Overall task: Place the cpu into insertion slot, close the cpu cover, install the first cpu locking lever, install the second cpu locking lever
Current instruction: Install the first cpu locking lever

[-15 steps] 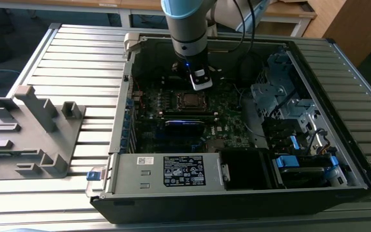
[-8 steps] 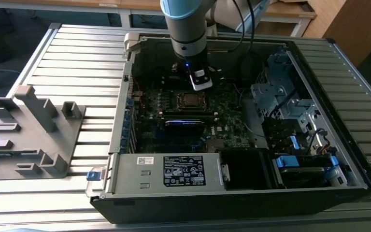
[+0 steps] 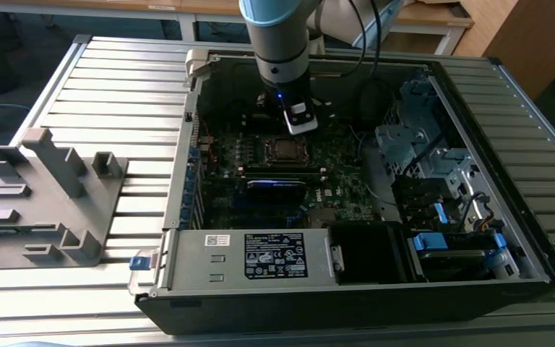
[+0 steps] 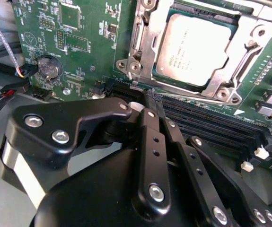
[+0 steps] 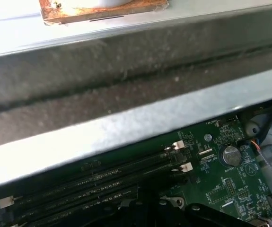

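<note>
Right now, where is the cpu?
In the second wrist view, the cpu sits in its socket under the closed cpu cover, just beyond the gripper.

We saw a grey arm [image 3: 280, 36] with a blue ring, and a black gripper [image 4: 151, 101] with silver screws.

The computer case [image 3: 355, 289] lies open on the desk [image 3: 113, 87]; the cpu [image 4: 192, 49] sits in its socket under the cpu cover [image 4: 221, 85], with the gripper [image 3: 302, 126] just above.
</note>
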